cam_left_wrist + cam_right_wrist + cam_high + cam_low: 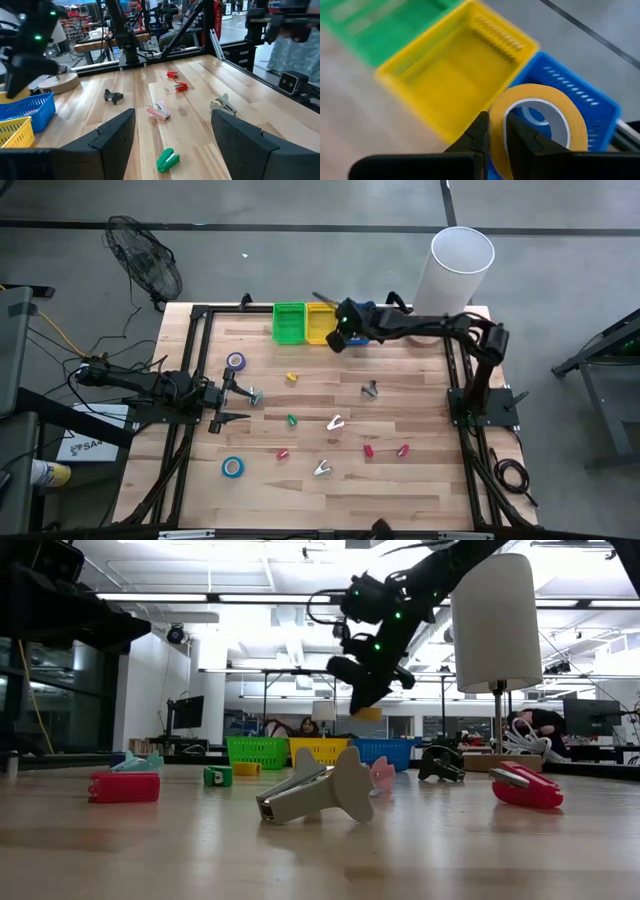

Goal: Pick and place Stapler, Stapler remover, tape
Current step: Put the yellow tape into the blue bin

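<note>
Mostly wood-plank table (400, 480), scattered staplers; workshop bkgd, fan (145, 260)

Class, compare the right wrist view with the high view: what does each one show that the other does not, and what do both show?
Only the right wrist view shows the right gripper shut on a yellow tape roll, its fingers pinching the ring's wall.

Only the high view shows the whole table, the left gripper open over its left side, the blue tape roll, the purple tape roll and the scattered small pieces.

Both show the green basket, yellow basket and blue basket side by side.
</note>
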Robot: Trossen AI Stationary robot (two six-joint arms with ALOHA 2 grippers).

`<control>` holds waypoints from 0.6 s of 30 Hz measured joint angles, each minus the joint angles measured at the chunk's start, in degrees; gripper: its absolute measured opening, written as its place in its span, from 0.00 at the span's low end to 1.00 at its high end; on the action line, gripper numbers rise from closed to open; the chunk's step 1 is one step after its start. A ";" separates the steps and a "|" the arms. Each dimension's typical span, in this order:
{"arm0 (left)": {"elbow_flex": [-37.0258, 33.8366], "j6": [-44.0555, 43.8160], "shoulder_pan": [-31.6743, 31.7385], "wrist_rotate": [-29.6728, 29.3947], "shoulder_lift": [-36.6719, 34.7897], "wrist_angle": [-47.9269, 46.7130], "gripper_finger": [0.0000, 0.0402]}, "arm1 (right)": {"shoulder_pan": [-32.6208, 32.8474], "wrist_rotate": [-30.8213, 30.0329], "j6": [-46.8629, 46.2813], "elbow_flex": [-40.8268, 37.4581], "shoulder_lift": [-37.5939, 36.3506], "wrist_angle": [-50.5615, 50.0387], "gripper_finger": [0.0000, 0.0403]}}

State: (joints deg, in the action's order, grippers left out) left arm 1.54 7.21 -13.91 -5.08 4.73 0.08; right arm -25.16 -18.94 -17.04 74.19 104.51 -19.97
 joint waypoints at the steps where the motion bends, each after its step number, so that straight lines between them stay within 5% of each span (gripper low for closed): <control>1: 0.00 -0.01 -0.01 -0.01 0.00 0.00 0.64 | -0.86 0.00 -0.43 0.00 0.00 0.11 0.09; 18: 0.00 -0.01 0.01 -0.02 0.02 0.01 0.64 | -8.14 4.86 -0.96 0.00 4.63 4.60 0.10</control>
State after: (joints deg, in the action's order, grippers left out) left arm 1.54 7.20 -13.90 -5.10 4.75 0.08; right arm -33.30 -14.09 -18.00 74.19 109.14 -15.38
